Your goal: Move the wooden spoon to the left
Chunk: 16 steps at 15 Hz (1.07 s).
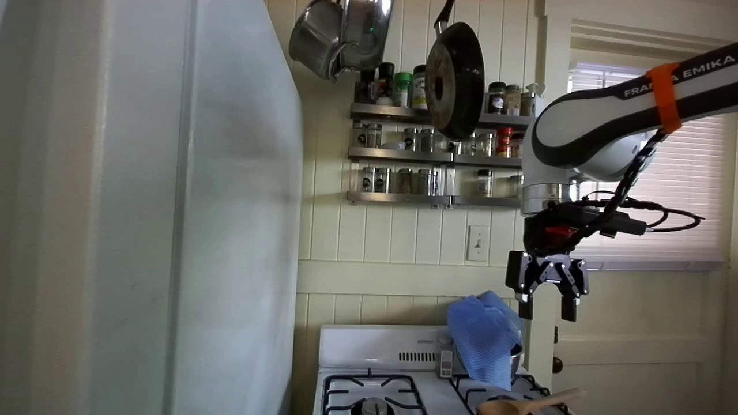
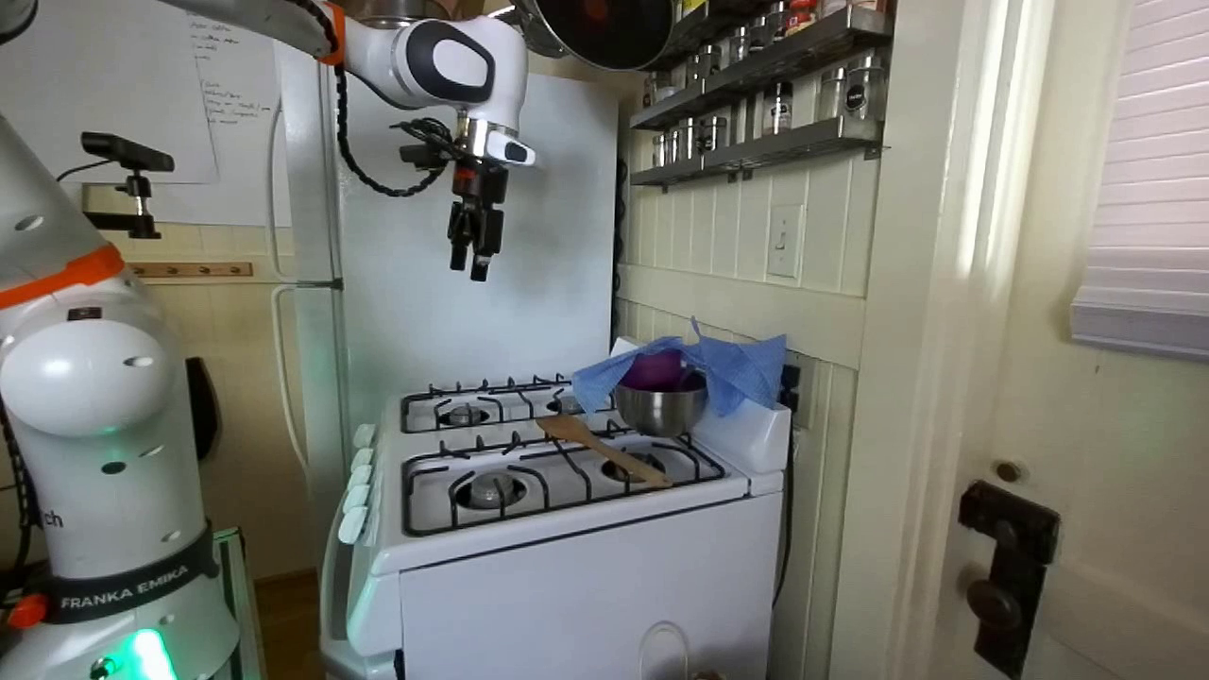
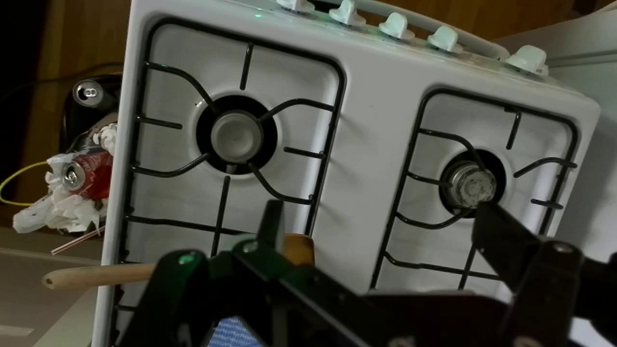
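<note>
The wooden spoon point(image 2: 616, 456) lies across the grate of the stove point(image 2: 586, 576), near the metal bowl. Its handle end sticks out past the stove's side edge. In an exterior view the spoon point(image 1: 550, 399) is cut by the lower border. In the wrist view its handle point(image 3: 96, 276) shows at the lower left, and the middle is hidden behind a gripper finger. My gripper point(image 1: 546, 311) is open, empty and pointing down, high above the stove. It also shows in an exterior view point(image 2: 469, 269) and in the wrist view point(image 3: 379, 207). It is apart from the spoon.
A metal bowl point(image 2: 661, 412) with a blue cloth point(image 2: 746, 375) over it stands at the stove's back. A fridge point(image 2: 472, 326) stands beside the stove. Spice shelves point(image 1: 398, 154) and a hanging pan point(image 1: 470, 80) are on the wall side. Trash with cans point(image 3: 91, 176) lies beside the stove.
</note>
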Motion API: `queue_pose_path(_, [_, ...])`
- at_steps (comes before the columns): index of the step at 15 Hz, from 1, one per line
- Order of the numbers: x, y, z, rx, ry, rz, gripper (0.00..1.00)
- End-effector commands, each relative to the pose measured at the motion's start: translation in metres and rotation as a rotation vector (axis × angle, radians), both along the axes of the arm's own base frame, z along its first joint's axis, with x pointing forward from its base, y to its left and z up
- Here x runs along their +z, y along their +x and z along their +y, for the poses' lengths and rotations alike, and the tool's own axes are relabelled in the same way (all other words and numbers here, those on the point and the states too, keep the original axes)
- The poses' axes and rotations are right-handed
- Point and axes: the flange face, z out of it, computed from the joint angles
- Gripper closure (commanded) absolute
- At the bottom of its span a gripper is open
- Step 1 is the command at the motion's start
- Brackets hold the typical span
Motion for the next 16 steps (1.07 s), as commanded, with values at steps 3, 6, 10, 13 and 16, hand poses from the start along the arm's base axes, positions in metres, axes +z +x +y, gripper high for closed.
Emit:
queue_pose_path(3, [0.001, 0.0, 0.0, 0.0, 0.0, 0.001, 0.0])
queue_pose_path(6, [-0.005, 0.002, -0.016, -0.078, -0.051, -0.007, 0.0])
queue_pose_path(10, [-0.014, 0.004, -0.058, -0.197, -0.079, -0.055, 0.0])
queue_pose_path(13, [-0.021, 0.011, -0.089, -0.267, -0.049, -0.138, 0.0])
queue_pose_path(16, [-0.029, 0.018, -0.12, -0.385, 0.018, -0.213, 0.0])
